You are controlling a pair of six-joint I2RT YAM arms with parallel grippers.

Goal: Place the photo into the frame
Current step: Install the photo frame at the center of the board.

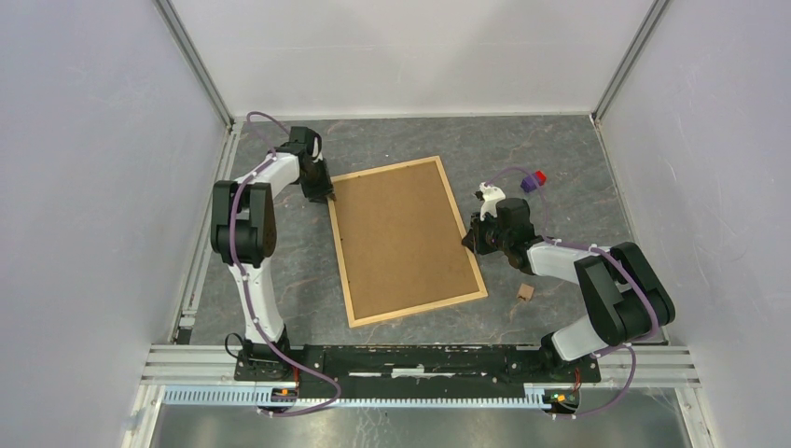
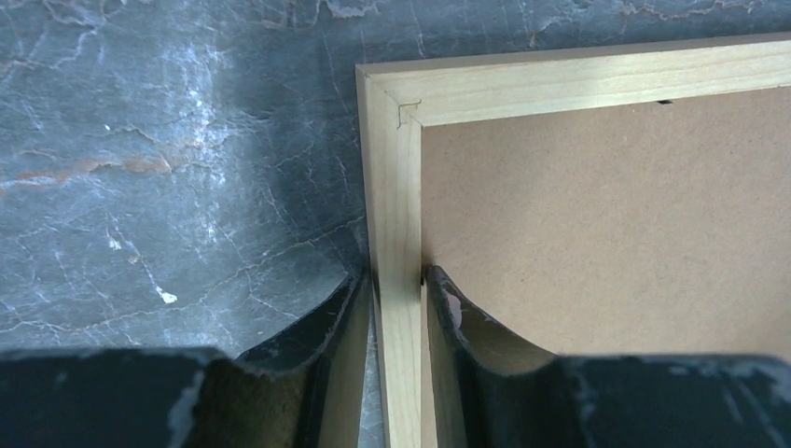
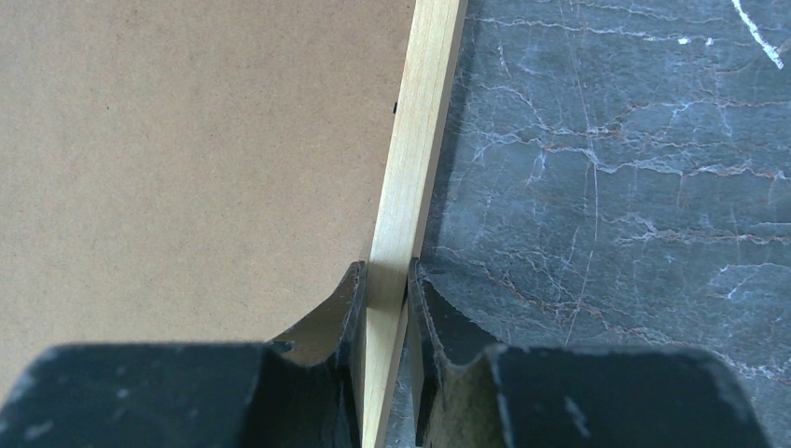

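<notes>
The frame (image 1: 406, 241) lies flat on the dark table with its brown fibreboard back up, slightly rotated. My left gripper (image 1: 326, 194) straddles the left wooden rail (image 2: 392, 187) just below the far-left corner. In the left wrist view the gripper (image 2: 399, 280) is partly open around that rail, one finger outside it and one over the board. My right gripper (image 1: 469, 239) holds the right rail (image 3: 410, 159) about midway along. In the right wrist view the gripper (image 3: 384, 275) pinches the strip from both sides. The photo is out of view.
A small wooden block (image 1: 526, 292) lies on the table right of the frame's near corner. A red and purple object (image 1: 534, 179) sits behind the right arm. Grey walls enclose the table on three sides, and an aluminium rail (image 1: 420, 359) runs along the near edge.
</notes>
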